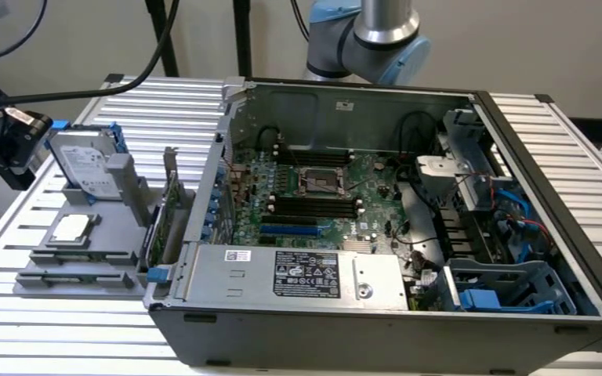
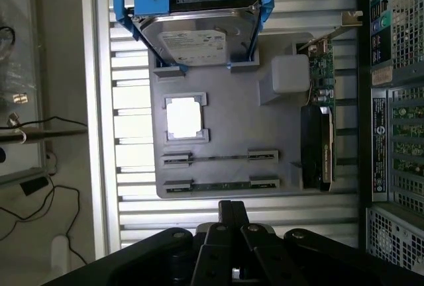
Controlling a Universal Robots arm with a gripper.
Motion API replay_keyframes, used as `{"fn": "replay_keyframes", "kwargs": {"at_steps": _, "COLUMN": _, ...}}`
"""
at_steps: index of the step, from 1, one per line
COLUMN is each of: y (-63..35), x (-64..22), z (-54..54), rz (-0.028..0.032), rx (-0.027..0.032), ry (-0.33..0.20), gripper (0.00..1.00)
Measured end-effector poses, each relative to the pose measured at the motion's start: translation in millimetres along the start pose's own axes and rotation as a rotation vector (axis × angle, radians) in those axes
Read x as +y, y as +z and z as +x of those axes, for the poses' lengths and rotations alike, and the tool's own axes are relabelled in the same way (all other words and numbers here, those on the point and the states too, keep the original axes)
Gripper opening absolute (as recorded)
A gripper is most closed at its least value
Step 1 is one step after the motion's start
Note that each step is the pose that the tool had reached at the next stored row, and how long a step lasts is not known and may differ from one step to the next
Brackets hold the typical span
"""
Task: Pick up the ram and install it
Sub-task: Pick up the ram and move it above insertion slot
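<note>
The pincer is closed, its tips pressed together, above the slatted bench. The ram stands on edge in the slot of the grey tray nearest the pincer, apart from it. Farther along the tray are a second slot, a square processor and a hard drive in a blue frame, with an upright green card at one side. In the exterior view the tray lies at lower left, just beside the open computer case.

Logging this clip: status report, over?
Jaws shut, empty. Ram lying in the grey tray, untouched. Nothing between jaws and ram.
</note>
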State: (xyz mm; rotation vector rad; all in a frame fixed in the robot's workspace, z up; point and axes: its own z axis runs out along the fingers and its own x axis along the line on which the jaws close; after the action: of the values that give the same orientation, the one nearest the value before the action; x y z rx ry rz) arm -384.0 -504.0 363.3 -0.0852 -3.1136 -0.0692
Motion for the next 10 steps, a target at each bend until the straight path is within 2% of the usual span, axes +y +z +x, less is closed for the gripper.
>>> {"fn": "replay_keyframes", "kwargs": {"at_steps": 10, "y": 0.7, "x": 0.0, "z": 0.0, "rz": 0.0048, "rx": 0.0077, "ry": -0.174, "gripper": 0.11}}
